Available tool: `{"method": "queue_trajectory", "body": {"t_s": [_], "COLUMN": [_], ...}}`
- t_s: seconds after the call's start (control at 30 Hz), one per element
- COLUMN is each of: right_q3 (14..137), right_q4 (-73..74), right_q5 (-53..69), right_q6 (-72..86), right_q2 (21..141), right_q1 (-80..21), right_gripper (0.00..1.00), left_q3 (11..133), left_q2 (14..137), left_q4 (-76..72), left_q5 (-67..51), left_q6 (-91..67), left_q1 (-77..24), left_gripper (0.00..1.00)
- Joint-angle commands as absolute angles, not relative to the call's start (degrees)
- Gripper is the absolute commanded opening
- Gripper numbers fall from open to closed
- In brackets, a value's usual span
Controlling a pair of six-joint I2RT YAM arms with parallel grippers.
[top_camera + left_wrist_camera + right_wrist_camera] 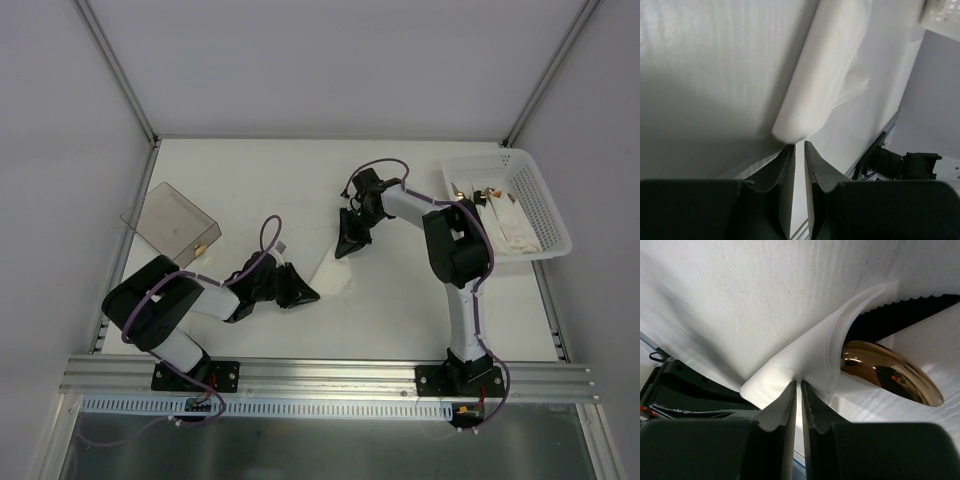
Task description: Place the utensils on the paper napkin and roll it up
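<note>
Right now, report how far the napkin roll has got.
Done: a spoon sits inside the paper napkin, which is already curled into a tube. In hand: the right gripper pinches one end, the left gripper holds nothing. Remaining: closing the roll, whose flap gapes over the spoon.

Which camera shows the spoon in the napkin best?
Right wrist: the spoon shows its shiny brown bowl poking from the rolled napkin, close and sharp. Left wrist shows only the napkin roll; the top view shows no spoon I can make out.
</note>
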State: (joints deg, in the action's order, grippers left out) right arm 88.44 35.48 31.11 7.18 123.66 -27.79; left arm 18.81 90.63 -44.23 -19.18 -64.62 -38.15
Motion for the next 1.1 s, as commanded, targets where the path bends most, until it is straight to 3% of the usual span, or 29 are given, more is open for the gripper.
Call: {"method": "queue_trajectory", "body": {"t_s": [0.0, 0.13, 0.4, 0.63, 0.83, 1.07], "right_q3": [89.82, 91.05, 96.85, 98.7, 98.79, 99.05], "right_q4": [34.98, 35.33, 38.23, 39.38, 39.55, 39.81], "right_q5": [24.79, 24.7, 24.61, 24.96, 25.66, 25.84], "right_q6": [3.61, 2.03, -3.25, -6.85, -8.17, -8.7], "right_q2": [126.47, 126.83, 129.64, 130.96, 130.96, 130.69], "right_q1": [-28.39, -29.61, -31.64, -31.9, -32.26, -32.26], "right_gripper": [0.12, 0.12, 0.12, 0.11, 0.11, 0.11], "left_q3": [17.75, 24.16, 31.46, 30.76, 34.01, 29.8], "left_q2": [85.88, 82.36, 87.45, 87.62, 94.82, 102.91], "left_q4": [-34.13, -28.57, -29.97, -35.42, -34.97, -43.14], "left_q5": [-18.2, -16.61, -15.29, -13.71, -15.91, -16.35], "left_q6": [-59.34, -55.82, -57.13, -57.83, -57.04, -62.31], "left_q1": [-37.71, -37.79, -37.79, -37.62, -37.62, -37.62], "left_gripper": [0.13, 0.13, 0.11, 0.11, 0.12, 0.1]}}
